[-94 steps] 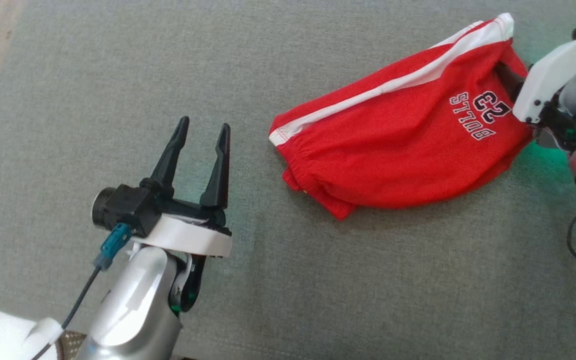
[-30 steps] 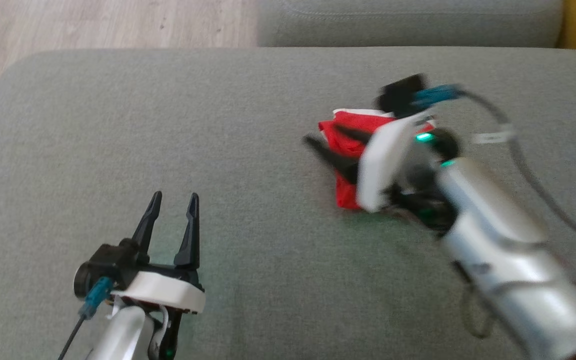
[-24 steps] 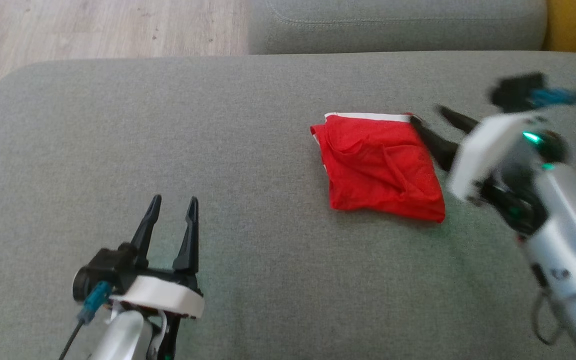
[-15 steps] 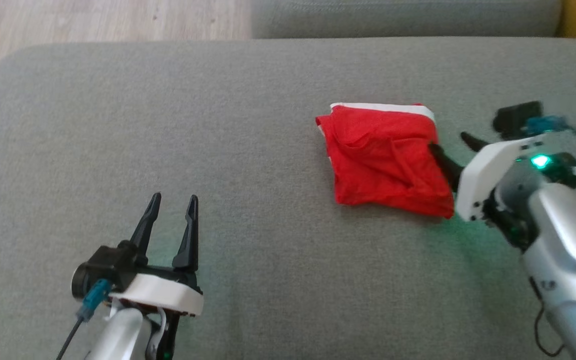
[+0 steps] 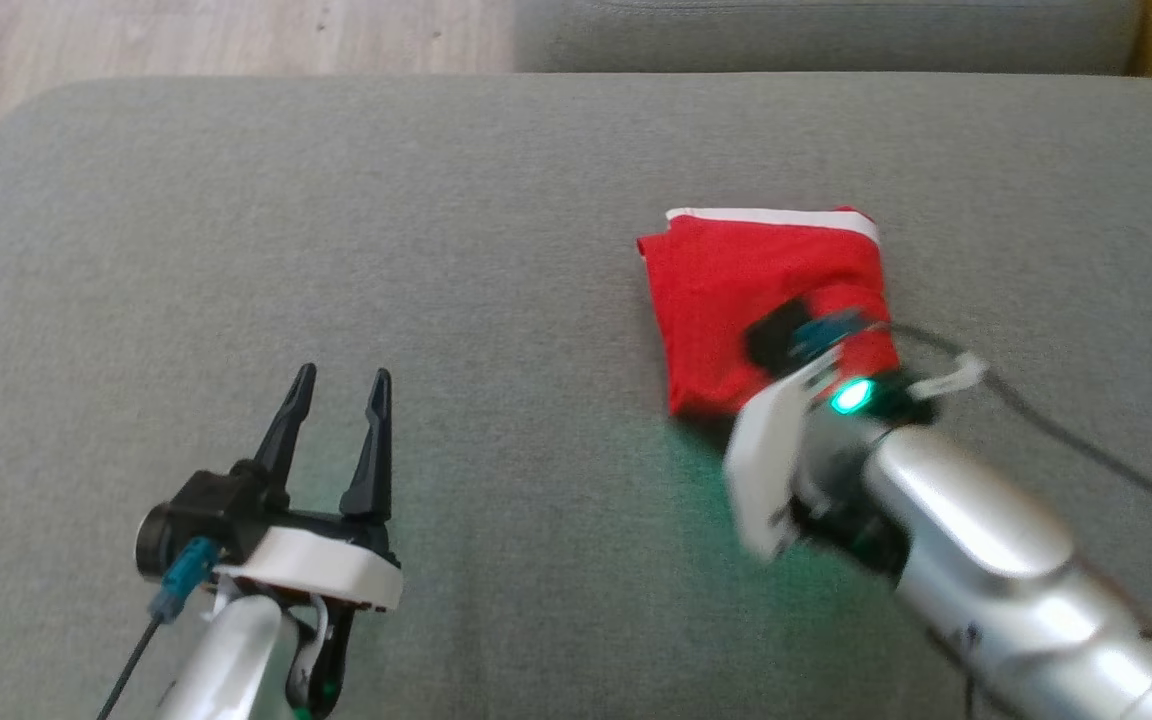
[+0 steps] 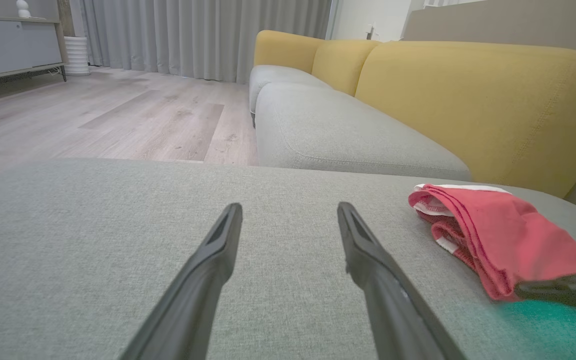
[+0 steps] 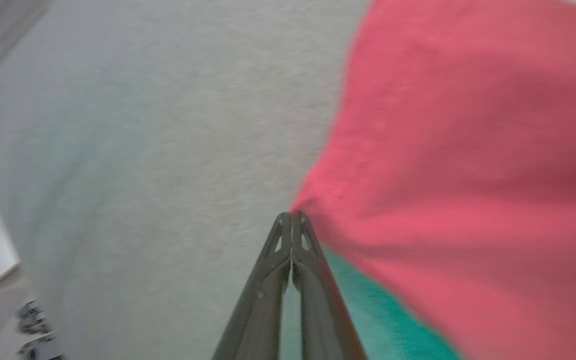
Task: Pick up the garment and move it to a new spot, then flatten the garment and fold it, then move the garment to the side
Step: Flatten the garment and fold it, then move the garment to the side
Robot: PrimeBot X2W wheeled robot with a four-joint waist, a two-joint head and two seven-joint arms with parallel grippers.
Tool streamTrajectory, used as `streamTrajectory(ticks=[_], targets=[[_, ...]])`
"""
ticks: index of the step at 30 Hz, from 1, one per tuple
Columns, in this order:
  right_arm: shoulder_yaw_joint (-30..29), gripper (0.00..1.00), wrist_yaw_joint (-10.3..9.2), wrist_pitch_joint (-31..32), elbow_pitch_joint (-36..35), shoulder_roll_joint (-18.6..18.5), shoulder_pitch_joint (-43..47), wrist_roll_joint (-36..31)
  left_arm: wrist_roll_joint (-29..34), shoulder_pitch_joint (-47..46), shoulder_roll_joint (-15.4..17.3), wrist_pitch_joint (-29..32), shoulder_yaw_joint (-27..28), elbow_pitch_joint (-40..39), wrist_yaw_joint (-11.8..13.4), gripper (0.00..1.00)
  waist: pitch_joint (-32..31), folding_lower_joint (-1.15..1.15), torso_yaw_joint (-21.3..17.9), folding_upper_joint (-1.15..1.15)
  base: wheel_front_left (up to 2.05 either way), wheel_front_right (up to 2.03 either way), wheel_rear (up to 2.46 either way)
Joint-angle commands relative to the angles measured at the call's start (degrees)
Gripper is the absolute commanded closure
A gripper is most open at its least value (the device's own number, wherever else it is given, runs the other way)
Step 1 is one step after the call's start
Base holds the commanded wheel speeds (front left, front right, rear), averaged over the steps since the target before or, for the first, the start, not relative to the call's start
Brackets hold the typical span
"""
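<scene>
Since it's thin floppy knit, the garment [image 5: 736, 280] should be light and saggy, so grab a corner or the white-trimmed edge [image 5: 771, 214]. Lower left in the head view, left gripper [image 5: 344, 372] sits spread, empty. Right gripper [image 7: 292, 216] is clamped on the near corner, right of centre on the grey cushion [image 5: 336, 200]. Right wrist view gives that pinch; head view just has the wrist [image 5: 786, 470]. Left wrist view adds stacked layers, yellow sofa back [image 6: 468, 90] beyond.

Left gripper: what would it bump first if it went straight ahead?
Probably nothing: the open left gripper points along bare grey fabric cushion; the folded red garment lies off to its right. Height is unclear.
</scene>
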Motion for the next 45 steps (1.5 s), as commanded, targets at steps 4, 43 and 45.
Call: streamTrajectory(ticks=[4, 43, 45], targets=[[6.3, 1.0, 0.39, 3.8, -10.8, -1.5, 2.2, 8.7, -0.6, -0.9, 1.9, -0.4, 2.6, -1.5, 1.0, 0.0, -0.8, 0.0, -2.1, 0.0, 0.0, 0.0, 0.0], [-40.9, 0.0, 0.39, -21.4, -20.9, 4.9, 28.1, -20.6, -2.5, 6.5, 3.3, -0.3, 8.1, -3.7, 5.5, 0.0, -8.4, 0.0, -8.5, 0.0, 0.0, 0.0, 0.0], [-41.2, 0.0, 0.39, -21.3, -21.2, 4.9, 28.2, -20.7, -2.5, 6.5, 3.3, -0.3, 8.0, -3.8, 5.7, 0.0, -8.3, 0.0, -8.3, 0.0, 0.0, 0.0, 0.0]])
